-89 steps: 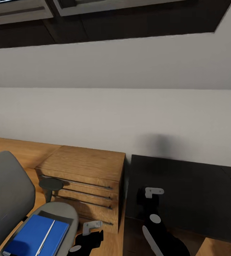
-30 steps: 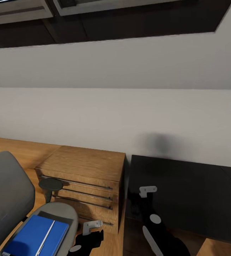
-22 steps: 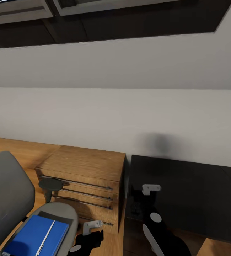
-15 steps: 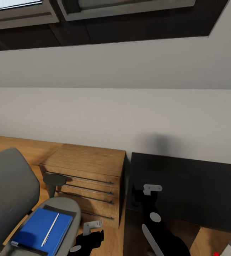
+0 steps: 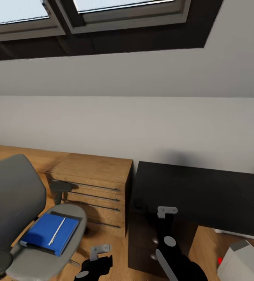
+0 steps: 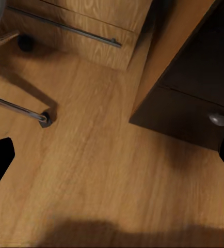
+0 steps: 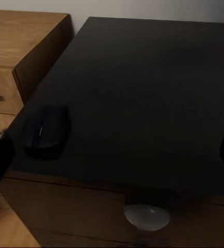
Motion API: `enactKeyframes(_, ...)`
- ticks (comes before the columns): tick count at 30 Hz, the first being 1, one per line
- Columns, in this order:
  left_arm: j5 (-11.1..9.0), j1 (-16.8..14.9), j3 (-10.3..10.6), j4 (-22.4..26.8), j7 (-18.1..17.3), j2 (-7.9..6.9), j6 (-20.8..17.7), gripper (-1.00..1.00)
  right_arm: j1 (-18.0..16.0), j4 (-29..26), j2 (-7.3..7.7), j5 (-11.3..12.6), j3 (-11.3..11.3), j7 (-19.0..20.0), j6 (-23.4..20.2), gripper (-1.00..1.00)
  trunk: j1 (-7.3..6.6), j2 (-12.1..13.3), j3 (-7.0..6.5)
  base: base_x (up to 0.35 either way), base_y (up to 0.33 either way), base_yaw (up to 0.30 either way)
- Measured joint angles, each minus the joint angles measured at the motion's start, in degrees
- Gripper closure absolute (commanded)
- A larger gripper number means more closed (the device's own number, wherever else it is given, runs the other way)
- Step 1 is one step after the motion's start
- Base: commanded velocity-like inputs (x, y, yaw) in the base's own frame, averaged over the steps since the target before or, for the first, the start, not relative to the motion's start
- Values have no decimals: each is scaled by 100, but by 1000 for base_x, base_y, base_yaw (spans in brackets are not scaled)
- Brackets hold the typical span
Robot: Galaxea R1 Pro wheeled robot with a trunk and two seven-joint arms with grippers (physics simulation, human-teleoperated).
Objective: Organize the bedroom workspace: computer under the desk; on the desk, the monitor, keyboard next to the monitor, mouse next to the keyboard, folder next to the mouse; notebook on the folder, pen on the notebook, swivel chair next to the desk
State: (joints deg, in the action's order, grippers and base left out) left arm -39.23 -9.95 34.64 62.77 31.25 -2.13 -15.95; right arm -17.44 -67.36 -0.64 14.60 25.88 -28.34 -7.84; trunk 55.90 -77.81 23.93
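Note:
The swivel chair (image 5: 10, 203) stands at the left. On its seat lies the blue folder (image 5: 45, 234) with the pen (image 5: 58, 230) across it, and a dark flat edge shows under the folder's near side. The black desk (image 5: 205, 193) is at the right. The mouse (image 7: 46, 131) rests near the desk's front left corner, and in the head view the mouse (image 5: 137, 203) is a small dark bump. My right gripper (image 7: 112, 160) hangs open above that corner, empty. My left gripper (image 6: 112, 160) is open over the floor. The computer (image 5: 246, 261) sits low at the right.
A light-wood drawer chest (image 5: 92, 181) stands between chair and desk. The desk's black drawer unit (image 5: 142, 234) with round silver knobs (image 7: 146, 216) faces me. A chair castor (image 6: 45, 119) and chrome leg lie near my left gripper. Skylights (image 5: 103, 9) run overhead.
The camera has pulled back and tilted: skylight glass, the drawer unit front and the computer have come into view. The right gripper stays over the desk corner; the left arm is unchanged.

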Motion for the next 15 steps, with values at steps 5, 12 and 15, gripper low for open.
enactKeyframes(5, -4, 0, -3, -2, 0, 0, 0, -100, 0, 14, 2, -5, 0, 0, 1, -100, 0, 0, 0, -322, -113, 0)
enactKeyframes(12, -12, 0, -15, -5, 1, 0, -1, -100, 0, 36, 0, -9, 0, 0, 2, -100, 0, 0, 0, -333, -27, 0)
enactKeyframes(15, -13, 0, -18, -4, 1, 0, -1, -100, 0, 44, 0, -9, 0, 0, 1, -100, 0, 0, 0, -336, -5, 0)
